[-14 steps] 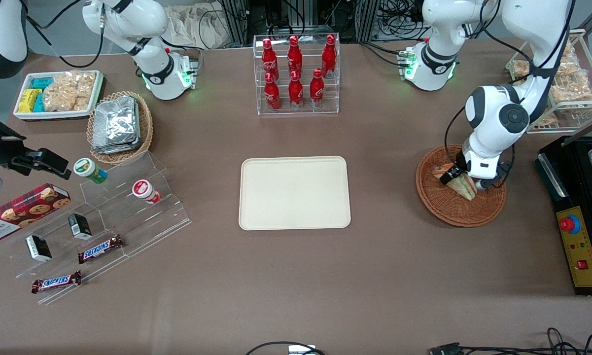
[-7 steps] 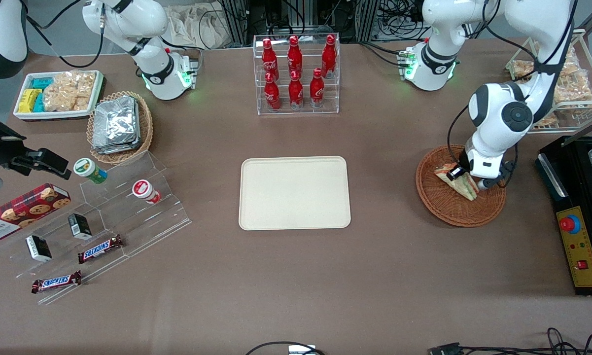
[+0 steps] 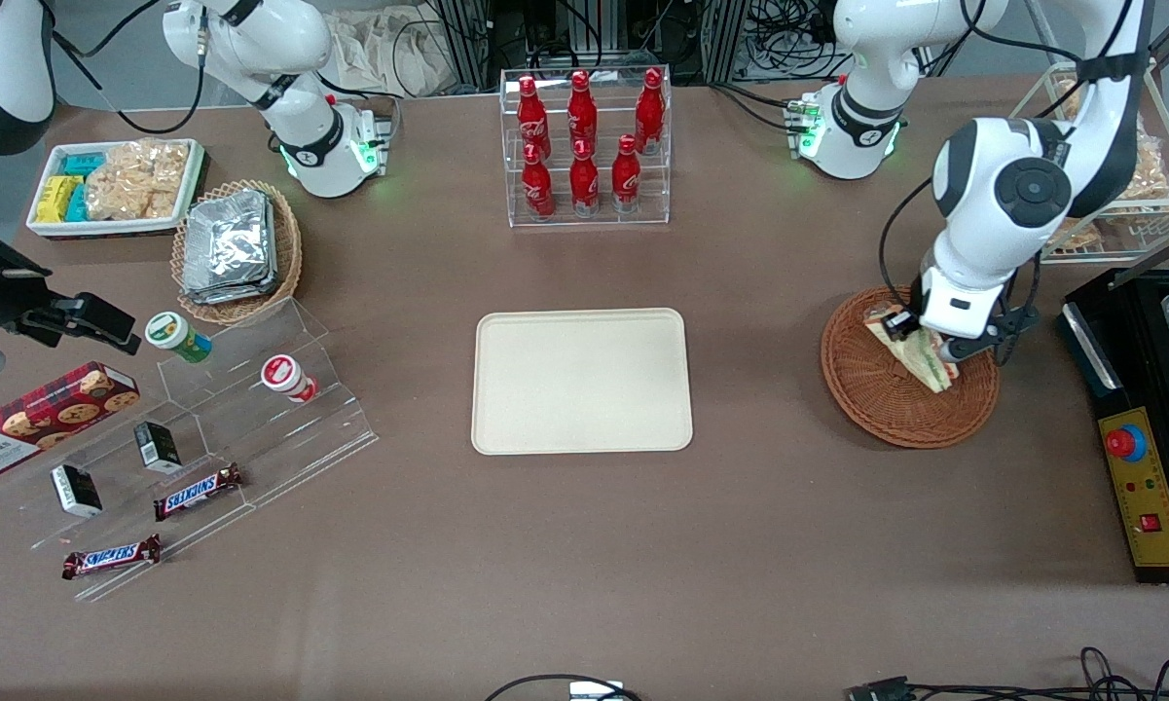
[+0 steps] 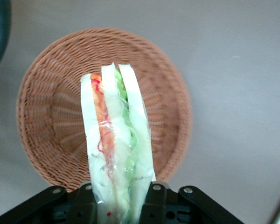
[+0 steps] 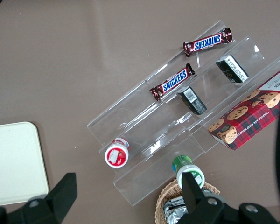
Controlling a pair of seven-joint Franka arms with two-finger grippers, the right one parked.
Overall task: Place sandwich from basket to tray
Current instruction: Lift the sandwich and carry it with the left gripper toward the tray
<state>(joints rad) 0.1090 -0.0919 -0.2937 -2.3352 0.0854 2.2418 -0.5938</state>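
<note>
While clamping the sandwich [image 4: 116, 149] at its upper end with the gripper [image 4: 119, 203] above the basket [image 3: 871, 399], risking slippage of the clear wrap, or filling crush, during transfer toward the tray [image 3: 582, 380].

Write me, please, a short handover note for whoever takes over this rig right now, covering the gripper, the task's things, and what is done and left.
Gripper: shut on the sandwich, jaws clamping one end of the wedge, held above the basket.
Sandwich: lifted clear of the basket floor in the left wrist view, filling layers on edge.
Basket: otherwise holds nothing, at the working arm's end of the table.
Tray: mid-table, nothing on it.
Done: grasp and lift.
Left: carry the sandwich over to the tray, lower it, open the jaws, withdraw.
</note>
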